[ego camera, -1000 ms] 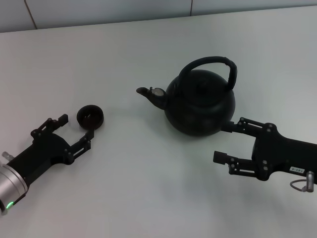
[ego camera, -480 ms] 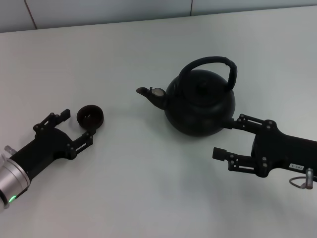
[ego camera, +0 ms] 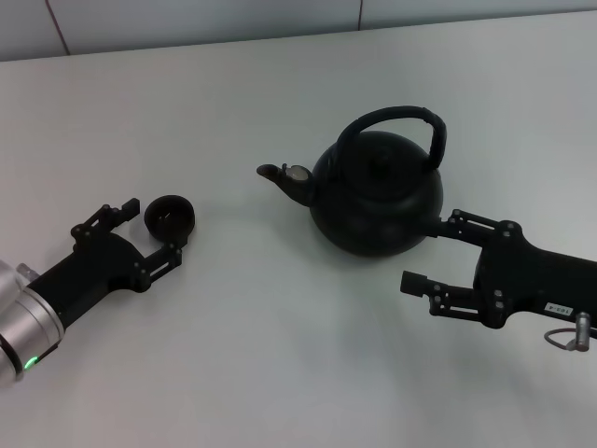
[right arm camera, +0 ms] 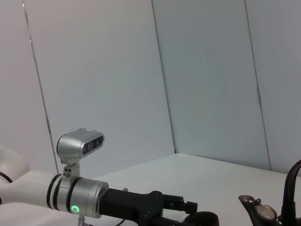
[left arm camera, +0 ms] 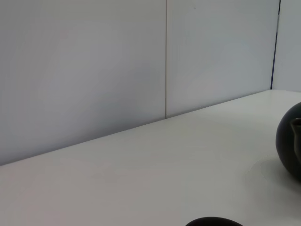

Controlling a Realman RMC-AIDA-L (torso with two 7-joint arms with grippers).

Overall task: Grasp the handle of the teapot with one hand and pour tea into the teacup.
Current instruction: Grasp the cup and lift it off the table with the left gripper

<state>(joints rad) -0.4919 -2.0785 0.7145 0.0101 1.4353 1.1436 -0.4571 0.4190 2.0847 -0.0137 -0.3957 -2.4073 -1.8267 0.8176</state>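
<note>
The left pincer (ego camera: 149, 229) lies spread around the teacup (ego camera: 170, 217) on the bench (ego camera: 280, 355), while the right pincer (ego camera: 431, 254), spread beside the teapot (ego camera: 378, 194), must next rise to the handle (ego camera: 392, 117) above it.

- Teapot (ego camera: 378, 201): black body that looks like cast metal, smooth with a dull satin sheen and soft pale highlights on its dome.
- Handle (ego camera: 392, 119): black, matt, with a smooth, plain surface.
- Spout (ego camera: 284, 177): a small lighter, metallic-looking patch at its tip.
- Teacup (ego camera: 170, 217): black, matt outside; dark, slightly glossy inside.
- Worktop (ego camera: 233, 345): pale grey, smooth, matt, faintly reflective beside the teapot.
- Left gripper (ego camera: 154, 231): matt black links; at 8 o'clock from them, a brushed silver metal wrist.
- Right gripper (ego camera: 431, 252): matt black links and housing, small screw heads showing.
- Wall (left arm camera: 94, 70): smooth, matt grey panels.
</note>
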